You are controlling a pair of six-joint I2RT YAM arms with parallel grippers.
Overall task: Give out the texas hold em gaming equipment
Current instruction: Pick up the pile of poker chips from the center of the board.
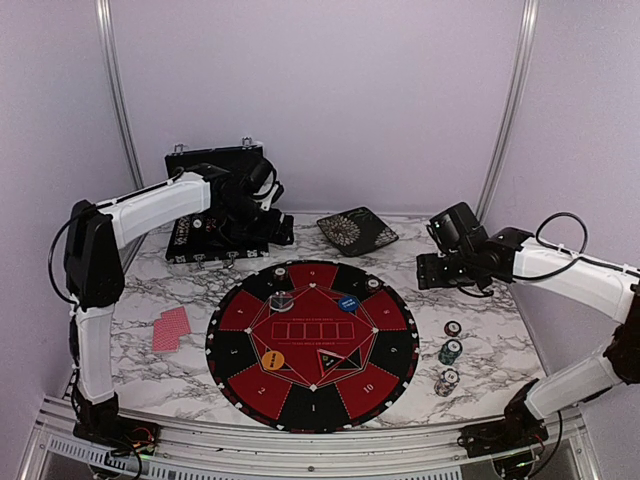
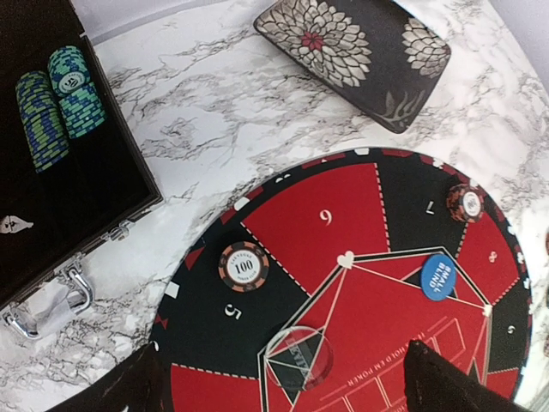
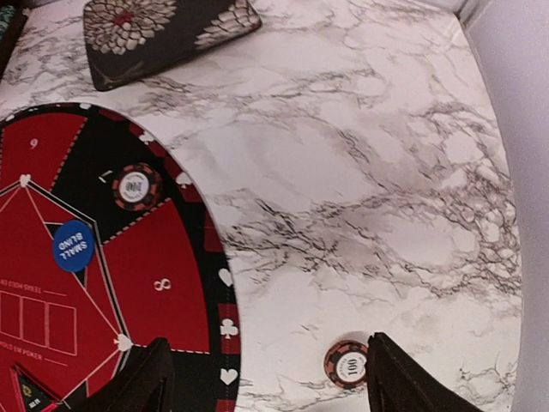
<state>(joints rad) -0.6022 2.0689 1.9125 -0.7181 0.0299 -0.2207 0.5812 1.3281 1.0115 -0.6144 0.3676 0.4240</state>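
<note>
Two rows of green-and-blue chips point(image 2: 75, 90) lying in the open black case point(image 2: 103, 197), left gripper point(image 2: 283, 386) and right gripper point(image 3: 270, 378) both spread wide, clasping nothing.

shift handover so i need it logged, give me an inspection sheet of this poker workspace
surface: marble table, round mat lying flat
job's things: red-backed cards left of mat; chip stacks right of mat; two chips, blue disc, orange disc, clear disc on mat
clutter: open black case holding blue-green chips; flower-patterned box
grippers: left gripper, right gripper open, empty
cables: black cable loops on both arms
surroundings: lilac walls, metal posts
</note>
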